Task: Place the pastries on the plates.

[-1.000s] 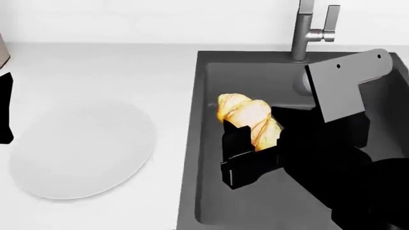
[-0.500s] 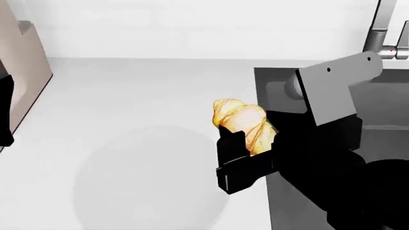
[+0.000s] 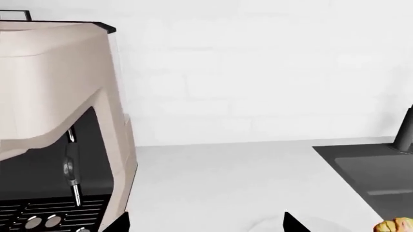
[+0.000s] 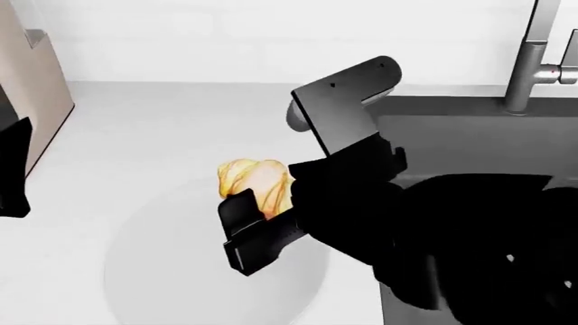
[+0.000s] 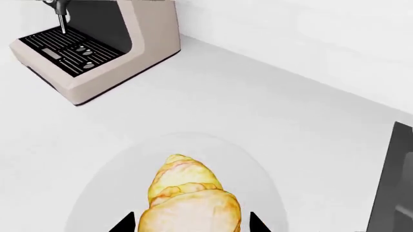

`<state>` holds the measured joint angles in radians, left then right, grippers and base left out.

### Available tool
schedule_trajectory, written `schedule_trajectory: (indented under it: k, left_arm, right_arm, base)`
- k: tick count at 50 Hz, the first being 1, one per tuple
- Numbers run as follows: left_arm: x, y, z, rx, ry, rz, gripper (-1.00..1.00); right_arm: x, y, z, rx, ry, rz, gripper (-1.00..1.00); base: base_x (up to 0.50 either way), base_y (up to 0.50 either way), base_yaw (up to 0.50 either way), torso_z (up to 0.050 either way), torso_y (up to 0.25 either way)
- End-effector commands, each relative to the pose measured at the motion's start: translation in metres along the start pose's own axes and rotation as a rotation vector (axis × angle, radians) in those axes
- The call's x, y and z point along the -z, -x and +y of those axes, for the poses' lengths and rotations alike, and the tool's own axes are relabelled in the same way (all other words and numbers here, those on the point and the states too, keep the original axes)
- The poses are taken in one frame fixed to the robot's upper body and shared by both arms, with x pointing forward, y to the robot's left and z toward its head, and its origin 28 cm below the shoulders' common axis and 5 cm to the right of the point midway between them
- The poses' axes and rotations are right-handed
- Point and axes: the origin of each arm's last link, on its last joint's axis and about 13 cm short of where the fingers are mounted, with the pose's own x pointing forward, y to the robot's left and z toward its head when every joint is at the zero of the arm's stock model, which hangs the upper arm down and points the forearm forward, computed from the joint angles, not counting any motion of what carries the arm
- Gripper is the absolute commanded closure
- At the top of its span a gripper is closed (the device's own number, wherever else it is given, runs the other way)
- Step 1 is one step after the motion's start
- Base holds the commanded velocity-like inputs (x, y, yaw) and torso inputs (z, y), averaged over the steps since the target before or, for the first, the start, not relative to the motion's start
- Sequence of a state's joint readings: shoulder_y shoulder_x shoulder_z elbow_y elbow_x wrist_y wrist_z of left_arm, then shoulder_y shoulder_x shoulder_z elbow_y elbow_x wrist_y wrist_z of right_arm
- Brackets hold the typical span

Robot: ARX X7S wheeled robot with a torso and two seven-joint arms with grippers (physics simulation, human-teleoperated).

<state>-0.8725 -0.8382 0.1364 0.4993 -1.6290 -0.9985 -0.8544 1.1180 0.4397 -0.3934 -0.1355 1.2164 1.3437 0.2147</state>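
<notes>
1. The right gripper [image 4: 257, 206] is hanging over the pale grey-white plate [image 4: 145, 271], its jaws clamping the croissant [image 4: 256, 183] between them. The pastry is being carried in the air so it can be lowered onto the plate rather than dragged across the countertop [image 4: 135, 128].

2. In the right wrist view the croissant [image 5: 187, 195] is sitting between the two dark fingertips, its pointed end aimed toward the plate's middle, with the plate's rim [image 5: 255, 166] showing on both sides. That placement suggests the drop point is already lined up.

3. The croissant is not touching the plate; it is held well above it.

4. The sink [image 4: 451, 142] and its tap [image 4: 528, 61] are lying to the robot's right, clear of the plate.

5. The left gripper [image 3: 206, 226] is waiting near the coffee machine [image 3: 58, 121], out of the right arm's way; only its dark tips are showing, spread apart and gripping nothing.

6. The doughnut and the wooden plate are not showing in any view.
</notes>
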Motion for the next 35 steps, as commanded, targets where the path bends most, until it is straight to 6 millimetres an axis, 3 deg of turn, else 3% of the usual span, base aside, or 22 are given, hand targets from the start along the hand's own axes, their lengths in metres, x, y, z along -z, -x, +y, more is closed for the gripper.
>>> schedule_trajectory:
  k: [1, 15, 23, 29, 30, 35]
  left_arm:
    - [0.003, 0.0, -0.003, 0.038, 0.0, -0.003, -1.0]
    - [0.009, 0.005, 0.004, 0.015, 0.007, 0.005, -1.0]
    - [0.008, 0.005, 0.004, 0.017, -0.003, 0.008, -1.0]
    - [0.008, 0.004, 0.002, 0.023, -0.004, 0.009, -1.0]
    - [0.007, 0.004, 0.002, 0.025, -0.005, 0.007, -1.0]
    - [0.006, 0.006, 0.001, 0.053, 0.034, 0.015, -1.0]
  right_arm:
    - [-0.005, -0.035, 0.014, -0.096, 0.048, 0.072, 1.0]
    - [0.015, -0.062, 0.024, -0.15, 0.023, 0.154, 1.0]
    - [0.024, -0.061, 0.021, -0.124, 0.022, 0.176, 1.0]
    - [0.019, -0.058, 0.021, -0.119, 0.026, 0.158, 1.0]
    - [0.016, -0.056, 0.022, -0.127, 0.019, 0.134, -1.0]
    - [0.007, -0.051, 0.021, -0.12, 0.026, 0.101, -1.0]
  base:
    - [0.0, 0.0, 0.0, 0.0, 0.0]
    - [0.0, 0.0, 0.0, 0.0, 0.0]
    - [0.0, 0.0, 0.0, 0.0, 0.0]
    - [0.0, 0.0, 0.0, 0.0, 0.0]
    - [0.0, 0.0, 0.0, 0.0, 0.0]
    - [0.0, 0.0, 0.0, 0.0, 0.0]
